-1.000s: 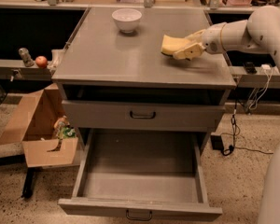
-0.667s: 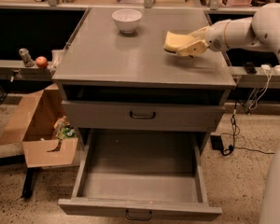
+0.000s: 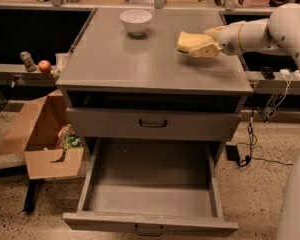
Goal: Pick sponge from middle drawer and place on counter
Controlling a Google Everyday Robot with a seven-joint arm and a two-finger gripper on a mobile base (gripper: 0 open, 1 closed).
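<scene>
The pale yellow-tan sponge is at my gripper just above the right side of the grey counter. The gripper is almost fully open, and my white arm reaches in from the right edge. I cannot tell whether the sponge touches the counter. The middle drawer is pulled fully open low at the front. Its tray is bare, with a small black handle at the front centre. Above it is a closed grey drawer front.
A white bowl stands at the back of the counter. An open cardboard box sits on the floor to the left. A red apple rests on the left shelf. Cables hang at the right.
My gripper has opened and moved slightly up and toward the back of the counter. The drawer and the bowl have not moved.
</scene>
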